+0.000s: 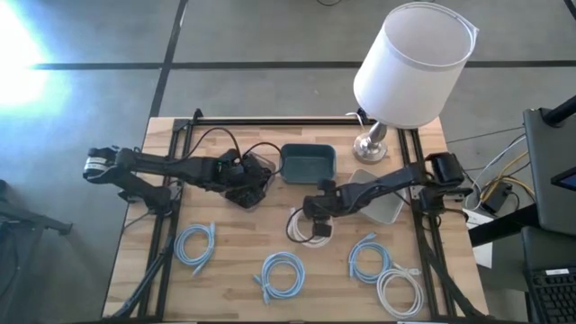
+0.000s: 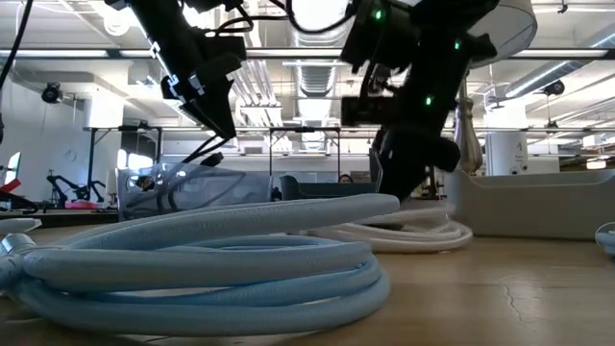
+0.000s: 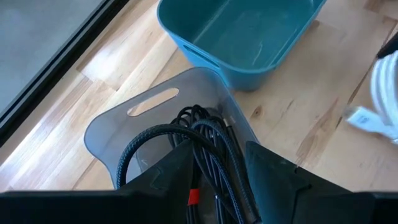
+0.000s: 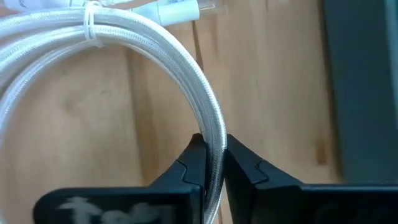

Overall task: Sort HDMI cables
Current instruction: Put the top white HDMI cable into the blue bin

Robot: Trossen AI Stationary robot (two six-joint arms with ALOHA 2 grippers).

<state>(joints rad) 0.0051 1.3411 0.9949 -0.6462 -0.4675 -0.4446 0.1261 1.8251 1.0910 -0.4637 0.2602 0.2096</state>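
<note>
Bare wood lies between the blue bin (image 1: 308,162) and light-blue coils (image 1: 282,274).

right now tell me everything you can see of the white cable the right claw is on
The white cable is a braided-looking coil bound by a thin white tie, with a white connector end beside the loop. It lies on the wooden table near the middle, in front of the blue bin. The right claw is shut on one strand of it, pinched between both fingers.

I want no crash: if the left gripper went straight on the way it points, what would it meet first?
Probably the black cable in the clear bin just ahead of the left gripper; depth is unclear.
</note>
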